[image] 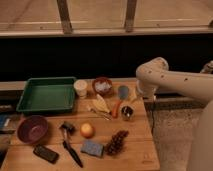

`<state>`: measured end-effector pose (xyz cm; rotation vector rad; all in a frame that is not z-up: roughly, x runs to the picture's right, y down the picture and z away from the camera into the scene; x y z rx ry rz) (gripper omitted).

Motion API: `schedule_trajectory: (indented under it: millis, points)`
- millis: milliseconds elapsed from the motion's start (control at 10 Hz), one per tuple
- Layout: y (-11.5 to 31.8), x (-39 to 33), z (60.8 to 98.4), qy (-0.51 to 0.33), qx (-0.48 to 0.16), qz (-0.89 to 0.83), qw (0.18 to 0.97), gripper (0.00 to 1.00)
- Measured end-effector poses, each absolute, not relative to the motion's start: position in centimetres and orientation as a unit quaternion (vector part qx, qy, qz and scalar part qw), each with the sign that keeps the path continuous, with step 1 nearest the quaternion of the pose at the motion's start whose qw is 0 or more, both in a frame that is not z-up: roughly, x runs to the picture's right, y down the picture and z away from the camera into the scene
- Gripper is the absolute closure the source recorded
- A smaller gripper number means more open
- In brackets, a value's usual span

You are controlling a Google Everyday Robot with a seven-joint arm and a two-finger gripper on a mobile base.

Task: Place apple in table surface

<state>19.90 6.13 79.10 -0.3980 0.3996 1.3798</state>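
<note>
The apple [87, 130] rests on the table surface [136, 146], in the near-centre area, free of any contact with the robot. Just left of it lies the head of a black brush [70, 145]. A blue sponge [92, 148] lies just near of it, and a grape bunch [116, 142] sits near-right. A carrot [116, 107] lies to the far right of the apple. A green tray [46, 94] occupies the far-left corner, and a purple bowl [32, 129] sits at the left edge. The gripper [134, 94] is at the far-right edge of the table, well apart from the apple; its state cannot be determined.
</note>
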Motion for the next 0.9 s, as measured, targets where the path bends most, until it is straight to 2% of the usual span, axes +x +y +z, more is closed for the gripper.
schedule_trajectory:
  millis: [300, 500, 900]
  points:
    - [6.8, 15.5, 78.1, 0.166, -0.187, 0.575, 0.779, 0.37]
    - [7.9, 9.6, 76.6, 0.146, -0.193, 0.529, 0.814, 0.37]
    - [11.9, 0.3, 72.7, 0.097, -0.221, 0.449, 0.86, 0.37]
